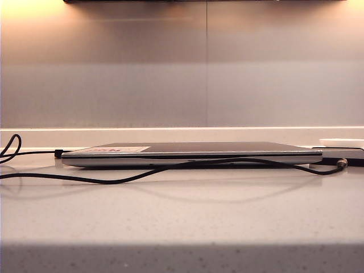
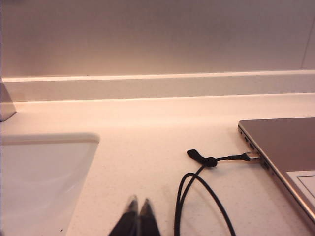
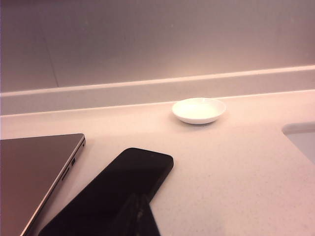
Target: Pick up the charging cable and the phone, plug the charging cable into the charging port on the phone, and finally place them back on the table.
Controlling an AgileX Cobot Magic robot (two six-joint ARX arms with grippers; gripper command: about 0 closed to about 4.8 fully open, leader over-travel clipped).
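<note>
In the exterior view the charging cable (image 1: 131,180) lies on the pale table (image 1: 182,222), running across in front of the closed laptop (image 1: 187,153). Its plug (image 1: 342,164) rests at the far right, against the edge of the phone (image 1: 352,161); I cannot tell if it is inserted. The right wrist view shows the phone (image 3: 113,191) flat beside the laptop (image 3: 34,172). My right gripper (image 3: 140,202) is shut and empty, its tips over the phone's near part. My left gripper (image 2: 139,205) is nearly shut above the table, beside a black cable loop (image 2: 197,187). Neither gripper shows in the exterior view.
A black plug (image 2: 250,157) sits at the laptop's side edge (image 2: 275,162). A small white dish (image 3: 199,110) stands near the back wall. A white basin rim (image 2: 49,140) lies beside the left gripper, and another white edge (image 3: 300,132) beside the right.
</note>
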